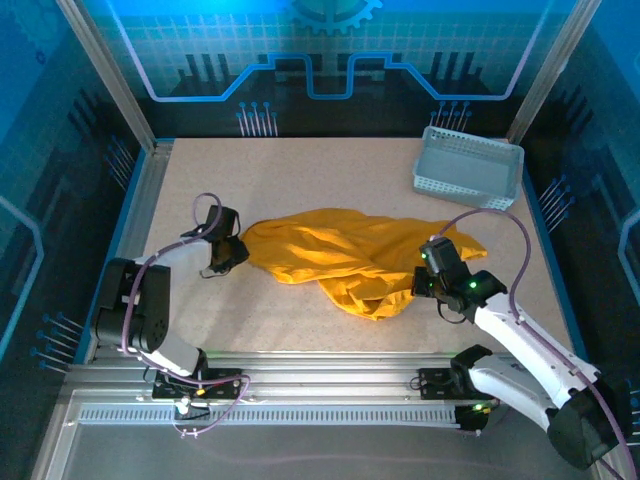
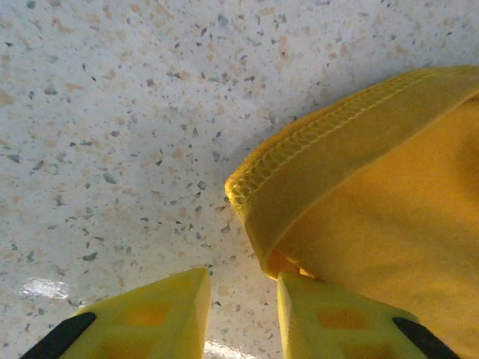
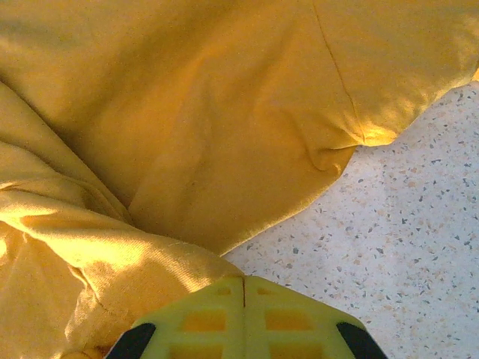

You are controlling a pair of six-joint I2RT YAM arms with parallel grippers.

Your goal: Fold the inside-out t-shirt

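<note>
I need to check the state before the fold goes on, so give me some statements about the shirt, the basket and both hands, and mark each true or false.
1. The t-shirt lies crumpled on the table, not folded flat. True.
2. Part of the t-shirt hangs in the basket. False: the basket stands apart at the far right corner, and the whole shirt is clear of it.
3. The right hand has its fingers pressed together at the shirt's right side. True.
4. The left hand has the hem clamped between its fingers. False: the fingers stand apart with bare table in the gap, and the hem lies just ahead of one finger.
</note>
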